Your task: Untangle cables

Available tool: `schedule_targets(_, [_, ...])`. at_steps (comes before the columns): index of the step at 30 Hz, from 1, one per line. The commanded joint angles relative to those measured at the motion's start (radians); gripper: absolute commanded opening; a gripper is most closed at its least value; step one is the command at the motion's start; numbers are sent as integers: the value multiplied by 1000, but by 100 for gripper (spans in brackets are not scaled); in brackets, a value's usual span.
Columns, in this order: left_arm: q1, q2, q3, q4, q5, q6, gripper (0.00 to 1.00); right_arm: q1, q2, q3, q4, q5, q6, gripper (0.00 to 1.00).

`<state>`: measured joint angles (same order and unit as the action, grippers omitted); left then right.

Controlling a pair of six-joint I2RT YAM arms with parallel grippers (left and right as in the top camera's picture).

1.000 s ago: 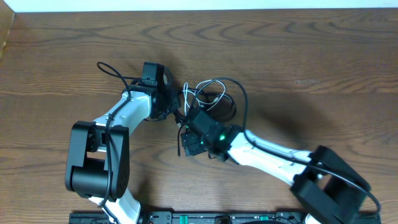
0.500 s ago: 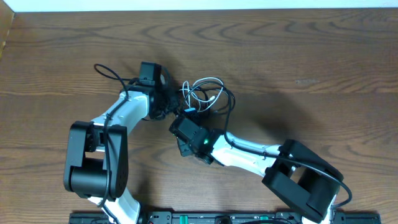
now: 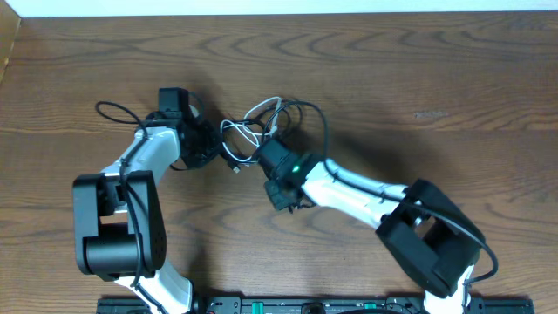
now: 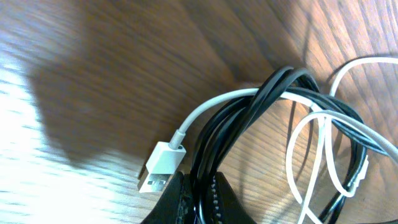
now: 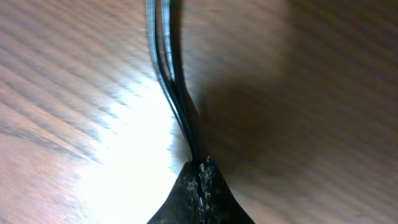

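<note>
Spanning the whole overhead view, a wooden surface [image 3: 436,78] is seen, with the tangled cables [image 3: 272,112] gathered near its middle, between both arms. The left gripper [image 4: 198,186] is clamped on a bundle of black cables [image 4: 249,112], round which a white cable [image 4: 211,106] is looped. The right gripper [image 5: 200,167] is pinched tight on two black strands [image 5: 163,62]. A white USB plug [image 4: 160,167] is seen just beside the left gripper.

black cables [image 5: 166,71] pinched in jaws, table [image 5: 62,93]
</note>
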<state>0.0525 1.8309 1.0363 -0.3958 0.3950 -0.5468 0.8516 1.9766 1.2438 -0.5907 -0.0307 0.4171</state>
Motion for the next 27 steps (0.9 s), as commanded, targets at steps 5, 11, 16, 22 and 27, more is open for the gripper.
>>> schedule_targets(5, [97,14,-12,-25,-43,-1,7,-198,47,-20,-129,-9,-154,1])
schedule_targets(11, [117,14,-12,-26,-45,0,7,-383,48,-21,-233,258,-190,1])
schedule_targets(16, [117,14,-12,-29,-45,0,7,-554,59,-21,-188,324,-190,1])
schedule_targets(22, [117,14,-12,-29,-44,0,8,-745,83,-22,-153,308,-189,1])
schedule_targets(27, [116,14,-12,-29,-44,0,8,-841,98,-31,-152,308,-190,1])
